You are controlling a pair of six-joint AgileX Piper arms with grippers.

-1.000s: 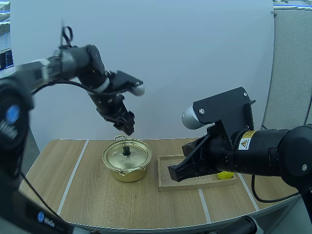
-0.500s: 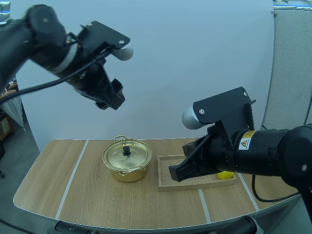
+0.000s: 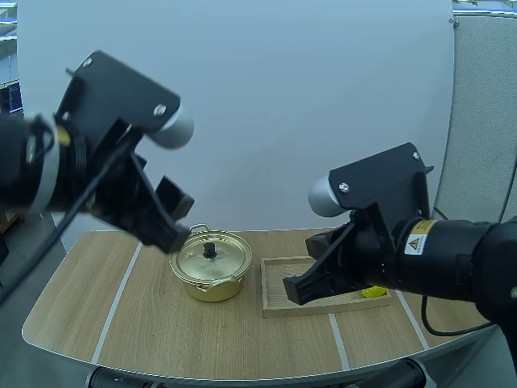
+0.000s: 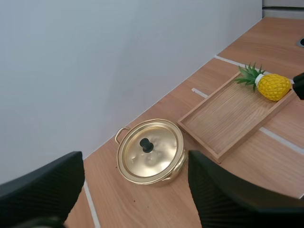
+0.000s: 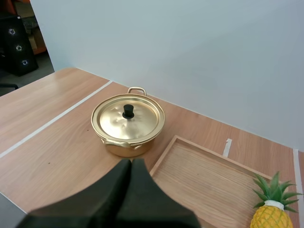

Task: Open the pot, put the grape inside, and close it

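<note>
A gold pot stands on the table with its lid on, a black knob at the lid's middle. My left gripper hangs high and near the camera, left of the pot, open and holding nothing. From the left wrist view its fingers stand wide apart above the pot. My right gripper is shut on nothing, over the near left part of the wooden tray. Its dark wedge points between pot and tray. A yellow toy pineapple lies on the tray; no grapes appear.
The pineapple lies at the tray's far right end, with the other arm's black tip beside it. White tape lines cross the wooden tabletop. A pale wall rises just behind the pot.
My left arm has swung from high behind the pot toward the camera and up, now at the pot's left. My right arm has shifted slightly to the right.
</note>
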